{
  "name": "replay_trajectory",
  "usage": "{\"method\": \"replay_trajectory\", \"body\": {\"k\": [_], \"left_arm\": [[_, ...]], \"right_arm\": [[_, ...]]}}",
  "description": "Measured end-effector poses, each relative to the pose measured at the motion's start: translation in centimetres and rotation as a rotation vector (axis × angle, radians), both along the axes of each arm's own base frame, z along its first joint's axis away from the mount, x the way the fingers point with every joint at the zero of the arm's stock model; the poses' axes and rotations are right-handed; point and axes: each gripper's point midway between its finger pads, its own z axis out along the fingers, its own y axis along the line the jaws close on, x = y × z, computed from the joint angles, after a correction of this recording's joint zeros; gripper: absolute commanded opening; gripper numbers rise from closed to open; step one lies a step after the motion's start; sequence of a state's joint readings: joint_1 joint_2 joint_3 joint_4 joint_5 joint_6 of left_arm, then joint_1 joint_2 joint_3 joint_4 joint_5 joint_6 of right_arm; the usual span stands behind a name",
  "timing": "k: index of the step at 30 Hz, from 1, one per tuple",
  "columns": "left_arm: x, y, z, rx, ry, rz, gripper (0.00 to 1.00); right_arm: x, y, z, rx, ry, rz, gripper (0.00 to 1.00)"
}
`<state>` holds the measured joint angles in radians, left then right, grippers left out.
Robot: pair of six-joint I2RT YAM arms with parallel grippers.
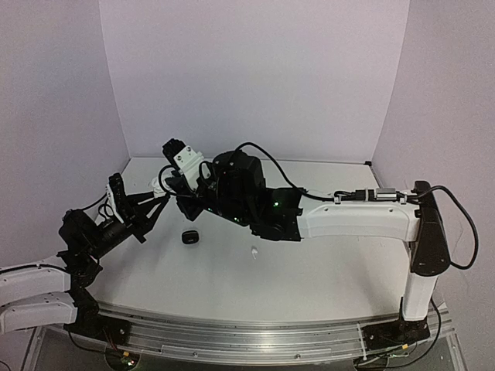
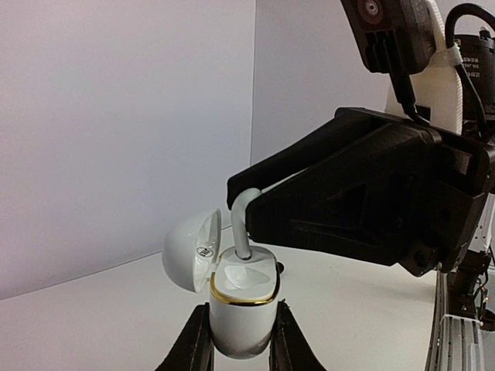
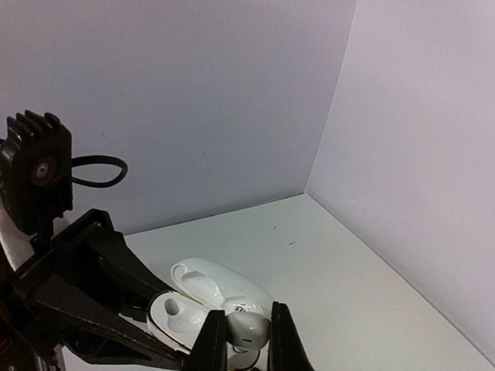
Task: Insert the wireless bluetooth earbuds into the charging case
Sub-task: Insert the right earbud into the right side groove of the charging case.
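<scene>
Near the middle of the table [image 1: 309, 278] lies a small white piece [image 1: 254, 250], probably a second earbud. A little to the left and farther lies a small black thing [image 1: 189, 237], too small to tell whether it is a case or an earbud. Both lie free, well apart from the grippers.

Farther and to the left, the two arms meet above the table. The left gripper [image 2: 240, 344] has its jaws clamped on the lower body of the white case [image 2: 241, 313]. The case stands upright, with its lid [image 2: 186, 251] open and swung to the left. The right gripper [image 3: 246, 342] has its jaws clamped on the head of a white earbud [image 2: 241, 226], the stem pointing down. The low end of the stem is at the mouth of the case, at or just inside one slot. The head is above the gold rim, so I judge that this earbud is in the middle of insertion and not yet seated.

Whether the other slot is filled, I cannot tell. What is left, in my judgement, is to push this earbud fully down and release it. After that the white piece must be brought from the table, and the black thing probably needs handling too. No earbud is clearly finished.
</scene>
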<state>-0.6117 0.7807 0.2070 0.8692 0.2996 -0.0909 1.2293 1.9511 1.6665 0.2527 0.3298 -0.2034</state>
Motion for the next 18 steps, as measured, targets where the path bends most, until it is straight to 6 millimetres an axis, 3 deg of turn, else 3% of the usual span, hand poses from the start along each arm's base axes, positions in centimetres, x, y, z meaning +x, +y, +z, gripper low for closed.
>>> {"method": "replay_trajectory", "body": {"k": [18], "left_arm": [[-0.01,-0.14,-0.39,0.004,0.023,-0.01,0.0]], "right_arm": [[-0.68,0.13,-0.58,-0.11,-0.092,0.023,0.0]]}}
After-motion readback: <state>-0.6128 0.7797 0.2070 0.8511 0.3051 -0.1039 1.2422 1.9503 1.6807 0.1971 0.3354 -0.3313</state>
